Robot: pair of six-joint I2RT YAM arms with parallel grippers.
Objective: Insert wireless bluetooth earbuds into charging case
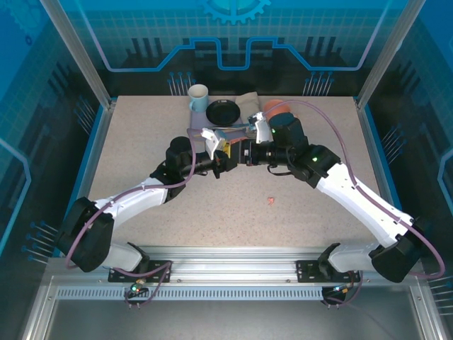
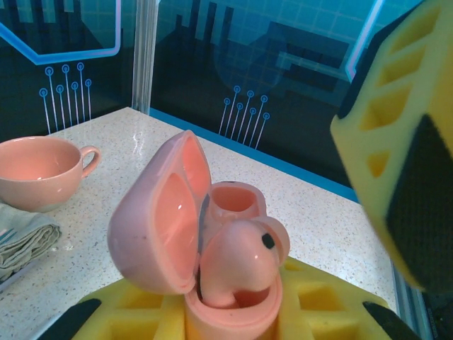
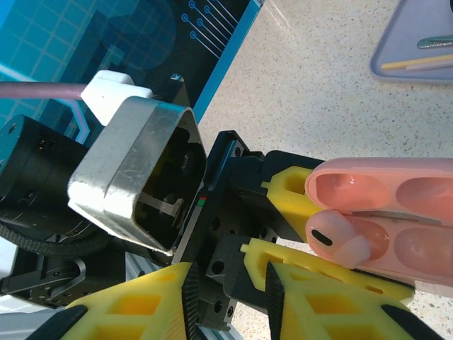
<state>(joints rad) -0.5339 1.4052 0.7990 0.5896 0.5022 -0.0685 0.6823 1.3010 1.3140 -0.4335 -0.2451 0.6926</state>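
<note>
Table point(image 1: 141, 142) is speckled beige. From overhead, the left arm point(image 1: 134, 198) and right arm point(image 1: 354, 191) reach in from the bottom corners and meet nose to nose just above the middle. Along the top edge there's a light blue mug point(image 1: 198, 98), a black plate point(image 1: 223, 112), a cloth point(image 1: 249, 103) and a pink mug point(image 1: 277, 106), with a pale tray point(image 1: 199, 132) just under the plate. Left gripper point(image 2: 233, 312) is clamped on the base of the pink case point(image 2: 156, 227), with yellow fingers on both sides of it, low in the middle of the left wrist view. The lid is swung open to the left. Right gripper point(image 3: 228, 283) sits at the bottom of its own view with the fingers a bit apart and nothing between them, just beside the case but not touching it as far as I can see. One pink earbud point(image 2: 241, 255) sits in the near well of the case with its rounded head poking up, and the well behind it is empty. A loose earbud point(image 1: 270, 200), also pink, lies alone on bare tabletop, lower right of centre in the overhead view and well apart from both grippers.
</note>
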